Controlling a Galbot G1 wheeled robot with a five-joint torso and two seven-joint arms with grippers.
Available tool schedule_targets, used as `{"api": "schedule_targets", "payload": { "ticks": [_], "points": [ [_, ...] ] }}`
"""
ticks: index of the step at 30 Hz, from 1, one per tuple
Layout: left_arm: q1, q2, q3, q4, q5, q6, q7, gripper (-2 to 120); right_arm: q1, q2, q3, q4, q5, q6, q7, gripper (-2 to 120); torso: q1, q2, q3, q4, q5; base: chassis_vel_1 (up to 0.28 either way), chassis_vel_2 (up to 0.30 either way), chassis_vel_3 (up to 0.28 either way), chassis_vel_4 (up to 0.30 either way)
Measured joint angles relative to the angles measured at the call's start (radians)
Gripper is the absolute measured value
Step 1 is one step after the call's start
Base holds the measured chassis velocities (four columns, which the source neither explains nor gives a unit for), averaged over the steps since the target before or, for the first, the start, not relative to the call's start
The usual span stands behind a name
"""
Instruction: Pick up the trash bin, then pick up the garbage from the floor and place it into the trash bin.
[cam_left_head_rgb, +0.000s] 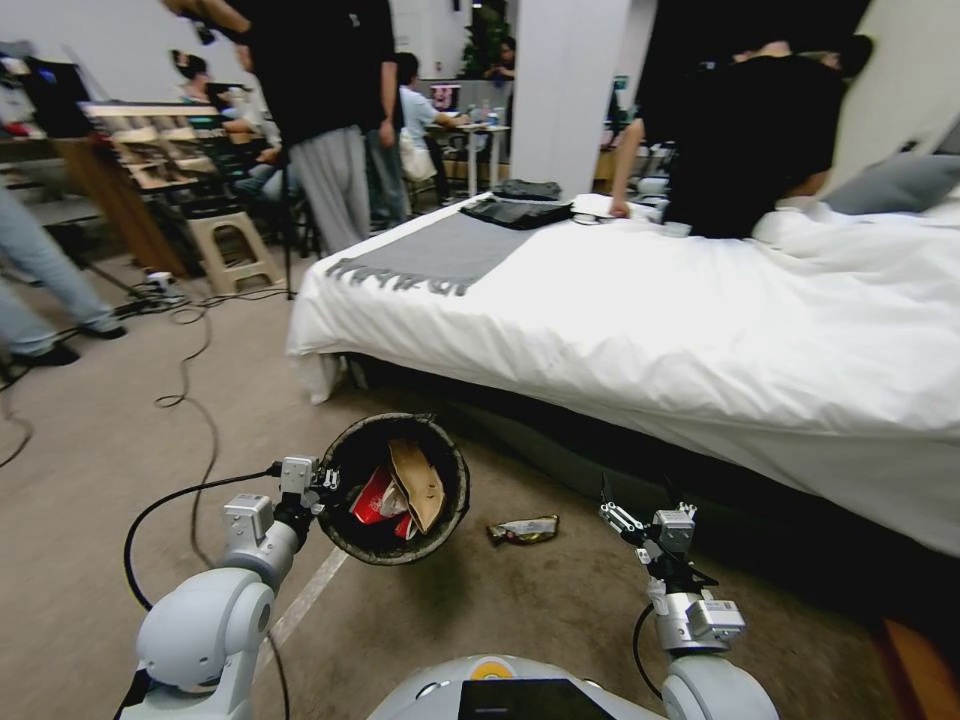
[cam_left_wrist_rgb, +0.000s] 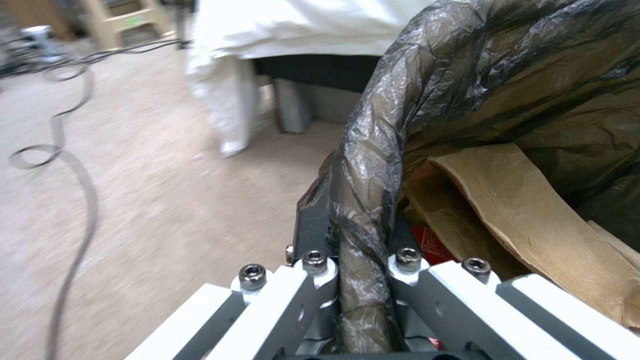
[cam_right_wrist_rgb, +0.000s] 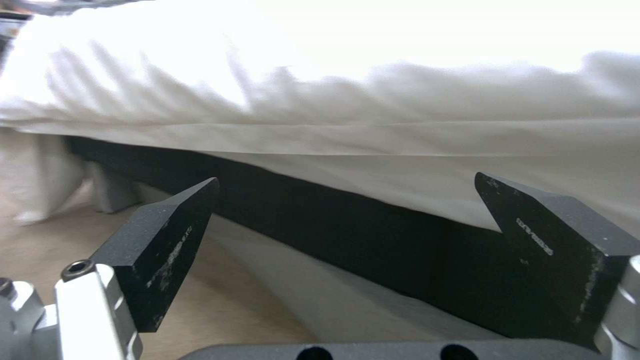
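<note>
My left gripper (cam_left_head_rgb: 322, 482) is shut on the left rim of the trash bin (cam_left_head_rgb: 440, 455), holding it tilted so its mouth faces me. In the left wrist view the fingers (cam_left_wrist_rgb: 313, 227) pinch the dark liner bag over the trash bin's rim (cam_left_wrist_rgb: 363, 165). Inside lie brown crumpled paper (cam_left_head_rgb: 418, 482) and a red-and-white wrapper (cam_left_head_rgb: 374, 497). One piece of garbage, a shiny yellowish wrapper (cam_left_head_rgb: 523, 530), lies on the floor (cam_left_head_rgb: 90, 450) just right of the bin. My right gripper (cam_left_head_rgb: 640, 497) hangs open and empty right of that wrapper, facing the bed base (cam_right_wrist_rgb: 347, 225).
A bed with a white duvet (cam_left_head_rgb: 650, 320) fills the right side, its dark base (cam_left_head_rgb: 560, 420) close behind the bin. Cables (cam_left_head_rgb: 190, 390) snake over the carpet on the left. A pale tape line (cam_left_head_rgb: 308, 592) runs by my left arm. People and a stool (cam_left_head_rgb: 232, 250) stand beyond.
</note>
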Motion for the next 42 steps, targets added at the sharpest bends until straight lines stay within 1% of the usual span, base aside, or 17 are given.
{"api": "schedule_targets", "payload": {
  "ticks": [9,12,14,16,17,19,20,22,23,24,27,29,30,32,36,37,42],
  "points": [
    [0.002,-0.002,0.000,0.007,0.000,-0.024,-0.001,1,0.002,0.000,-0.007,-0.009,0.003,-0.016,0.003,100,0.000,0.000,0.000,0.0003,-0.0001,0.092,0.097,0.101,0.100],
    [0.002,-0.002,0.000,0.009,0.000,-0.031,-0.002,1,0.010,-0.006,-0.004,-0.015,0.018,-0.050,0.003,100,0.000,0.000,0.000,0.0003,-0.0001,0.023,0.022,0.011,0.016],
    [0.002,0.000,-0.001,0.010,-0.002,-0.033,-0.002,1,0.026,-0.012,0.005,-0.023,0.039,-0.105,-0.001,100,0.000,0.000,0.000,-0.0002,-0.0001,0.000,0.000,0.000,0.000],
    [0.002,0.002,-0.001,0.010,-0.005,-0.033,-0.001,1,0.053,-0.015,0.025,-0.035,0.056,-0.199,-0.033,100,0.000,0.000,0.000,-0.0005,0.0000,0.000,0.000,0.000,0.000],
    [0.002,0.002,-0.001,0.010,-0.005,-0.033,-0.001,1,0.053,-0.015,0.025,-0.035,0.056,-0.199,-0.033,100,0.000,0.000,0.000,-0.0005,0.0000,0.000,0.000,0.000,0.000],
    [0.002,0.003,-0.004,0.009,-0.008,-0.034,-0.002,1,0.094,-0.012,0.057,-0.051,0.056,-0.307,-0.100,100,0.000,0.000,0.000,-0.0001,0.0001,0.000,0.000,0.000,0.000],
    [0.002,0.003,-0.004,0.009,-0.008,-0.034,-0.002,1,0.094,-0.012,0.057,-0.051,0.056,-0.307,-0.100,100,0.000,0.000,0.000,-0.0001,0.0001,0.000,0.000,0.000,0.000],
    [0.004,0.003,-0.008,0.009,-0.010,-0.035,-0.001,1,0.139,-0.020,0.094,-0.067,0.056,-0.414,-0.194,100,0.000,0.000,0.000,-0.0003,0.0000,0.000,0.000,0.000,0.000],
    [0.005,0.003,-0.009,0.009,-0.011,-0.035,-0.001,1,0.159,-0.032,0.104,-0.078,0.063,-0.447,-0.237,100,0.000,0.000,0.000,0.0000,-0.0002,0.000,0.000,0.000,0.000],
    [0.005,0.003,-0.009,0.009,-0.011,-0.035,-0.001,1,0.159,-0.032,0.104,-0.078,0.063,-0.447,-0.237,100,0.000,0.000,0.000,0.0000,-0.0002,0.000,0.000,0.000,0.000],
    [0.006,0.003,-0.011,0.010,-0.012,-0.037,0.000,1,0.238,-0.077,0.108,-0.135,0.083,-0.529,-0.329,100,0.000,0.000,0.000,-0.0001,0.0002,0.000,0.000,0.000,0.000],
    [0.006,0.003,-0.011,0.010,-0.013,-0.037,0.001,1,0.256,-0.091,0.103,-0.149,0.092,-0.548,-0.342,100,0.000,0.000,0.000,0.0001,0.0001,0.000,0.000,0.000,0.000],
    [0.004,0.004,-0.011,0.010,-0.014,-0.037,0.001,1,0.285,-0.117,0.091,-0.171,0.111,-0.585,-0.361,100,0.000,0.000,0.000,0.0000,0.0000,0.000,0.000,0.000,0.000],
    [0.003,0.005,-0.011,0.011,-0.015,-0.037,0.001,1,0.303,-0.139,0.080,-0.188,0.126,-0.611,-0.370,100,0.000,0.000,0.000,0.0001,0.0003,0.000,0.000,0.000,0.000],
    [-0.003,0.010,-0.010,0.015,-0.022,-0.037,0.001,1,0.360,-0.238,0.027,-0.253,0.153,-0.689,-0.387,100,0.000,0.000,0.000,-0.0002,0.0002,0.000,0.000,0.000,0.000],
    [-0.003,0.010,-0.010,0.015,-0.022,-0.037,0.001,1,0.360,-0.238,0.027,-0.253,0.153,-0.689,-0.387,100,0.000,0.000,0.000,-0.0002,0.0002,0.000,0.000,0.000,0.000],
    [-0.010,0.010,-0.008,0.022,-0.024,-0.037,0.002,1,0.409,-0.315,-0.021,-0.312,0.147,-0.747,-0.422,100,0.000,0.000,0.000,0.0000,0.0000,0.000,0.000,0.000,0.000]
  ]
}}
